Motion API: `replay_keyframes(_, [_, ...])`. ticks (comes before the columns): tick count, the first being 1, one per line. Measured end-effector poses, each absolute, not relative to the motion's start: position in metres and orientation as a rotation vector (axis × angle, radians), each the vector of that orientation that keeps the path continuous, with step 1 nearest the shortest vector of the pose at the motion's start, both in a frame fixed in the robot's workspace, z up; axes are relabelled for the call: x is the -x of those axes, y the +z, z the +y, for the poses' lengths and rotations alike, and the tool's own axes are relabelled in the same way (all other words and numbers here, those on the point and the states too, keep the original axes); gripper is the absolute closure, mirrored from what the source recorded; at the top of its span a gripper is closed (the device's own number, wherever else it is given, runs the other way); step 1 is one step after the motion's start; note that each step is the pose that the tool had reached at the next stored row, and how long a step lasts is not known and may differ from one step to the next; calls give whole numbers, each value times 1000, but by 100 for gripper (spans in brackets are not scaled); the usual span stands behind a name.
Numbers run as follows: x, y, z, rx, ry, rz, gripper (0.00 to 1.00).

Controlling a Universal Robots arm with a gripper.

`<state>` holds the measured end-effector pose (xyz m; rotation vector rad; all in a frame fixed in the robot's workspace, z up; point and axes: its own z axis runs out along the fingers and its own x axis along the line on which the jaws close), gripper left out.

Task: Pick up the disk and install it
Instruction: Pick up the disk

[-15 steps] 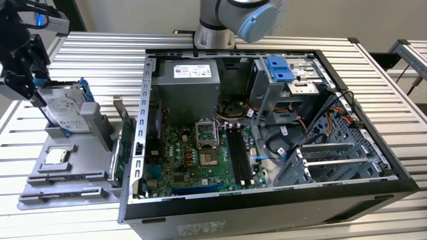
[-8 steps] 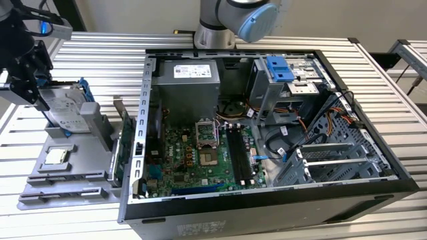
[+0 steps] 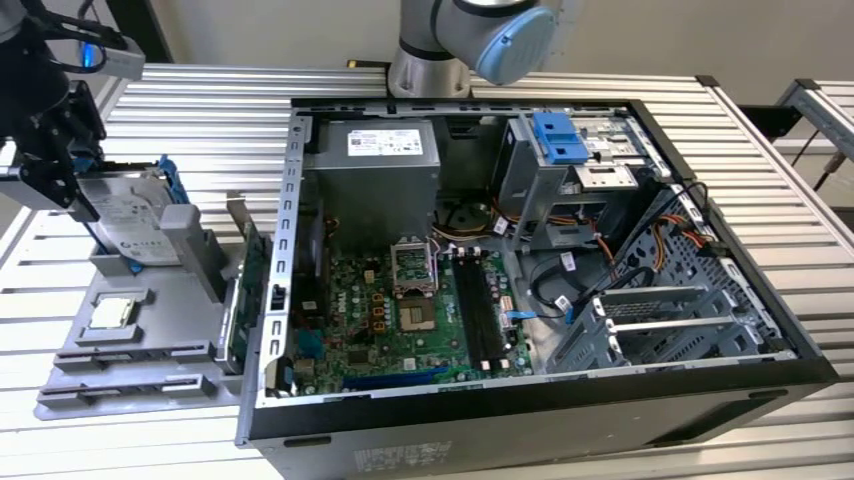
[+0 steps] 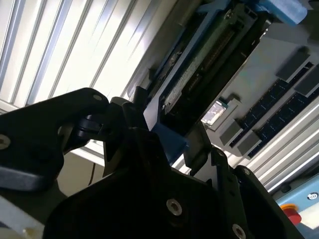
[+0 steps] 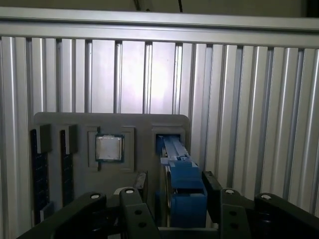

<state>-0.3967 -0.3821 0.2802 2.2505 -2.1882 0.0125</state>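
Fully open, the gripper has the blue-framed disk between its fingers (image 5: 175, 181). Standing on edge at the grey tray (image 3: 150, 335), just beside the CPU chip (image 5: 109, 148).

Silver blue-framed disk (image 3: 134, 228) edgewise, tilted, in grey holder (image 3: 140, 352).

One disk (image 3: 134, 225), one CPU chip (image 3: 114, 312), one grey tray (image 3: 134, 372), one computer case (image 3: 534, 412).

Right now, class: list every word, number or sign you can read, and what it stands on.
Nothing can be read.
White label on the disk: print too small.
Label on the power supply: too small.
Sticker on the computer case side: blurred.
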Motion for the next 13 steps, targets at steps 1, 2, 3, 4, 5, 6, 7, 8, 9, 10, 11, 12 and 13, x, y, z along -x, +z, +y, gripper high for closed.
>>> replay_keyframes(1, [397,280,-382,-2251,13,-2188,0])
replay_keyframes(2, [397,280,-382,-2251,13,-2188,100])
replay_keyframes(3, [397,280,-382,-2251,13,-2188,100])
replay_keyframes(4, [397,280,-382,-2251,13,-2188,100])
replay_keyframes(5, [397,280,-382,-2251,13,-2188,100])
replay_keyframes(6, [397,280,-382,-2250,13,-2188,100])
replay_keyframes(7, [397,280,-382,-2251,13,-2188,100])
replay_keyframes(8, [397,280,-382,-2251,13,-2188,100])
replay_keyframes(9, [397,280,-382,-2251,13,-2188,100])
replay_keyframes(10, [397,280,-382,-2251,13,-2188,100])
replay_keyframes(11, [397,280,-382,-2251,13,-2188,100])
replay_keyframes(12, [397,280,-382,-2251,13,-2188,100])
replay_keyframes(13, [397,280,-382,-2251,13,-2188,100])
